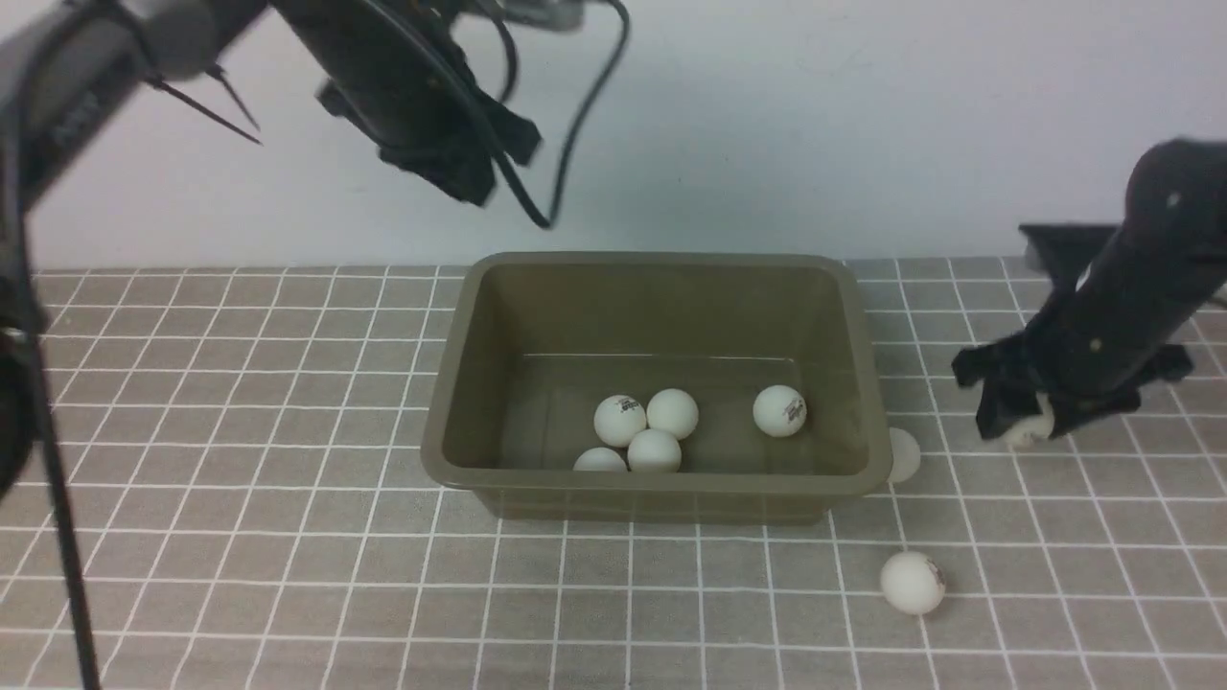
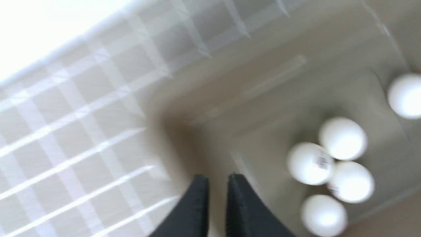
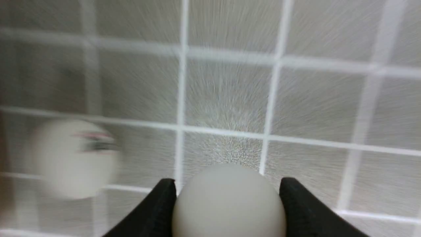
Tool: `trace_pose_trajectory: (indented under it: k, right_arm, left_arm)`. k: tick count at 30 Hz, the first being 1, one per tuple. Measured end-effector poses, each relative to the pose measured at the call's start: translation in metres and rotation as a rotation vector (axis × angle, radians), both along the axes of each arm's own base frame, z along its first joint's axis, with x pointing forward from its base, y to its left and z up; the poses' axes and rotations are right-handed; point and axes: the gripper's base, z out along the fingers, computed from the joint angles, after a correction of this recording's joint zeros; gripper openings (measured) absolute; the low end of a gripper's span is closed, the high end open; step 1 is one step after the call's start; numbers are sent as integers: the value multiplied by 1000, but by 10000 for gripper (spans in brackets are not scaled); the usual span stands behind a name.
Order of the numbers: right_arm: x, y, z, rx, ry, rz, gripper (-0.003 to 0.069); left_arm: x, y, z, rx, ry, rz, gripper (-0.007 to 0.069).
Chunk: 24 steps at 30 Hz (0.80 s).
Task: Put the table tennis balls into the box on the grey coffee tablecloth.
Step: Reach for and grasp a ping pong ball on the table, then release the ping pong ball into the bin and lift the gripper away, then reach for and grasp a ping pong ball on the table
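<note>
Tub [image 1: 656,498] of smooth olive-brown plastic, rectangular with rounded corners and a flared rim, stands on a grey-brown cloth [image 1: 240,431] crossed by thin white lines that form small squares. Five small matte white balls [image 1: 779,411] lie inside it: four bunched together toward the near side, around the middle, and one apart from them, toward the right. Some carry small dark printed marks.

Outside the tub, a sixth white ball [image 1: 904,455] sits just beside its right wall, partly hidden by the rim. A seventh white ball [image 1: 913,583] rests on the cloth nearer to me, beyond the tub's near right corner.

My right gripper [image 3: 228,200], black, has an eighth white ball [image 3: 229,204] between its two fingers, one pressed on either side, so they stand a ball's width apart. It is to the right of the tub, low over the cloth; the front view is blurred there, so I cannot be sure whether the ball is clear of the fabric.

My left gripper [image 2: 218,187], also black, is up above the tub's left part, its fingers drawn together with only a thin slit showing and nothing held. Behind everything rises a plain white wall [image 1: 767,125].
</note>
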Motion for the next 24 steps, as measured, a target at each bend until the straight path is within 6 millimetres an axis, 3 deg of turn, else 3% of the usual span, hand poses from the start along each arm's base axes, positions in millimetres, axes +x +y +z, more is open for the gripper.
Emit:
trace_pose_trajectory:
  k: [1,2,3,4,5,7,8,9,12,15,18,22,24]
  right_arm:
    - [1,0,1,0,-4,0,361]
    - [-3,7,32,34,-86,9,361]
    - [-6,17,51,66,-140,37,361]
    - [-7,19,56,78,-153,43,361]
    - [-11,42,78,128,-217,121,361]
    - [-13,67,84,172,-238,201,361]
    - [-13,68,84,175,-235,200,361]
    - [-13,85,79,191,-227,251,361]
    - [-4,107,61,195,-182,303,400]
    - [1,110,53,195,-150,309,494]
    - [-3,105,55,133,-87,332,645]
    - [-18,90,67,0,-28,333,655]
    - [-34,78,69,-64,-9,303,607]
  left_arm:
    - [-1,0,2,-1,-4,0,18]
    - [-1,21,11,-8,-24,45,4]
    - [-1,37,16,-16,-32,81,-2]
    - [-1,42,17,-18,-33,93,-3]
    - [1,64,17,-31,-25,142,-5]
    - [2,83,9,-50,9,184,-5]
    - [2,84,8,-52,13,187,-5]
    - [2,91,2,-62,35,199,-5]
    - [0,102,-26,-77,129,214,-5]
    - [-3,103,-43,-76,188,212,-5]
    - [-8,102,-71,-78,282,193,-5]
    - [-13,95,-85,-78,327,160,-5]
    - [-14,85,-89,-91,342,128,-5]
